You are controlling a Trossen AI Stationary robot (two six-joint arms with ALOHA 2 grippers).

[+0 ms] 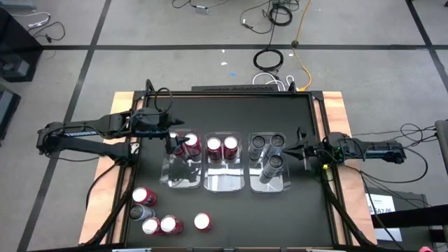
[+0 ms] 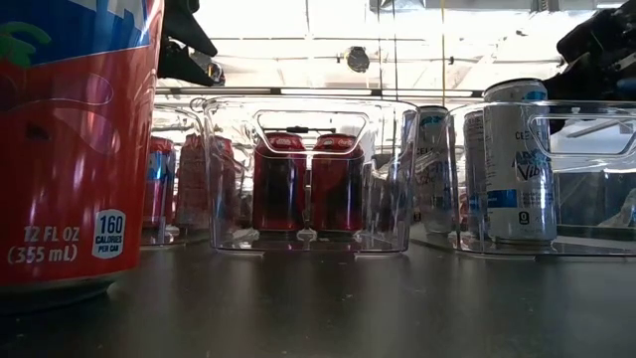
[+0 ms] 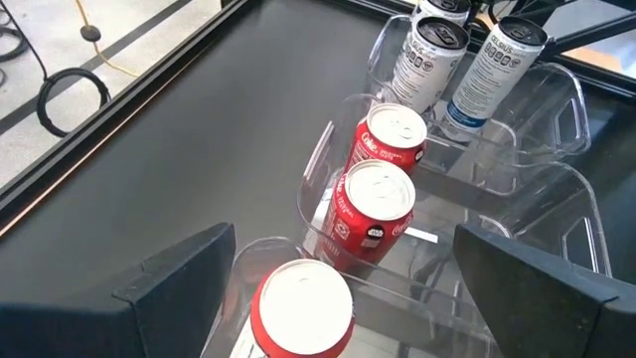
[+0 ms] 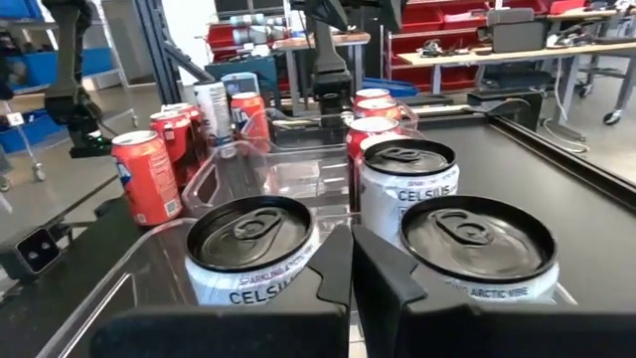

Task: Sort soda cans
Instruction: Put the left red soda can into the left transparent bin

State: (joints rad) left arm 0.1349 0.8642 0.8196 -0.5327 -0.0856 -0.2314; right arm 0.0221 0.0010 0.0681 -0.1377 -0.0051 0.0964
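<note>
One red can (image 3: 300, 308) stands upright directly below the left gripper (image 3: 343, 298), between its spread fingers, in the left-hand bin (image 1: 183, 183). Loose cans (image 1: 155, 215) wait nearer this arm; the right gripper (image 1: 302, 149), pressed together, rests beside the silver cans (image 1: 269, 150).

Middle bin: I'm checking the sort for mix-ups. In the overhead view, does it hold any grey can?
No. The middle bin holds only two red cans, both standing upright with silver tops.

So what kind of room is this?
Probably a robot workshop or lab. Red storage bins and workbenches show behind the table, cables trail on the floor, and soda cans sit in clear bins.
</note>
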